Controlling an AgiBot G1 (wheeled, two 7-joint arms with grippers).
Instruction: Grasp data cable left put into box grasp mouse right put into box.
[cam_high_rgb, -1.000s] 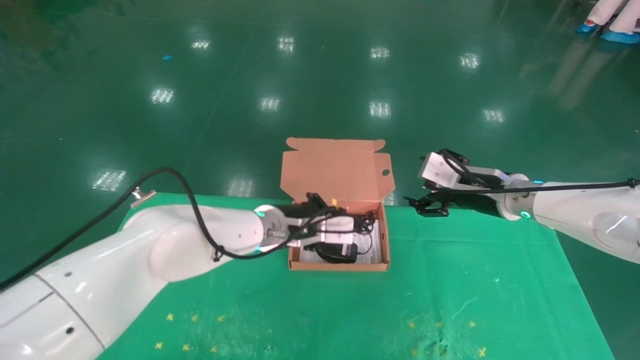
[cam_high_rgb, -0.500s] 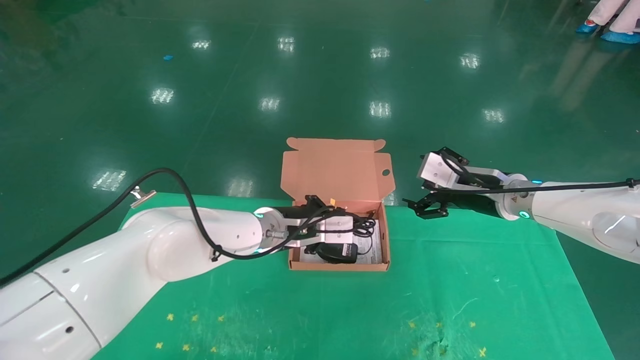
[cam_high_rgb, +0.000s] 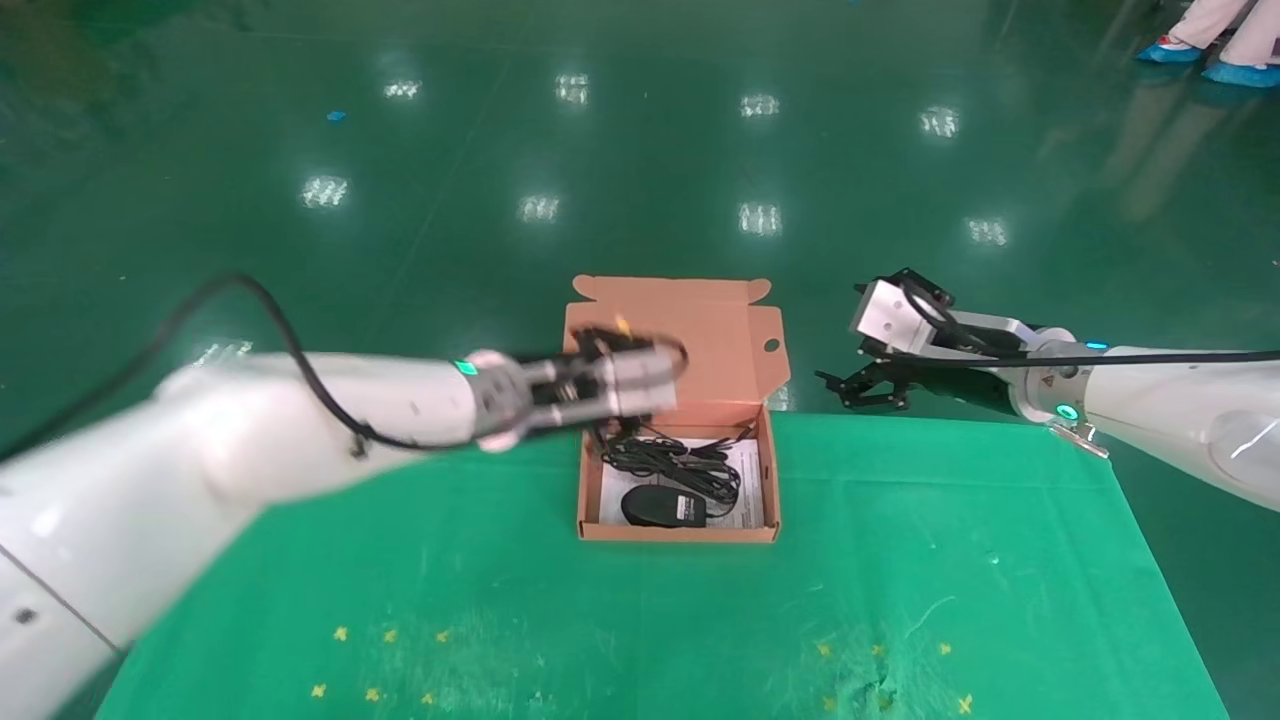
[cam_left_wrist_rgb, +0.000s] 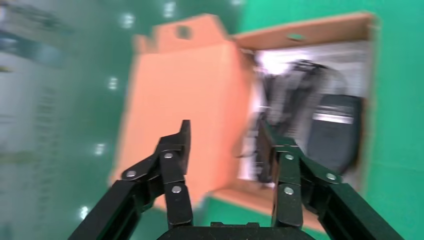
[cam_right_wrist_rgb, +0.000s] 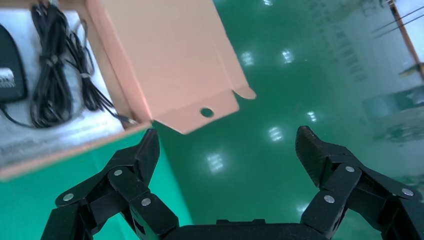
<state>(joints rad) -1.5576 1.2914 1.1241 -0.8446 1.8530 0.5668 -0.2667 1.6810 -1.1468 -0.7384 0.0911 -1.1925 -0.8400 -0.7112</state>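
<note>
Left wrist view: left gripper (cam_left_wrist_rgb: 225, 142) jaws apart, empty, data cable (cam_left_wrist_rgb: 290, 95) in box (cam_left_wrist_rgb: 185, 100) beyond.

From the right wrist camera, the right gripper (cam_right_wrist_rgb: 227, 150) is spread wide with nothing between its 2 black fingers (cam_right_wrist_rgb: 320, 152), hanging past the edge of the green table (cam_right_wrist_rgb: 60, 200) over the glossy green floor (cam_right_wrist_rgb: 300, 75). Just beyond it the box (cam_right_wrist_rgb: 75, 150) sits open, its flap lid (cam_right_wrist_rgb: 165, 65) standing up with 1 round hole (cam_right_wrist_rgb: 207, 112) in a side tab. Inside, on the white printed sheet (cam_right_wrist_rgb: 60, 132), the data cable (cam_right_wrist_rgb: 52, 75) lies bundled right beside the mouse (cam_right_wrist_rgb: 10, 70)
</note>
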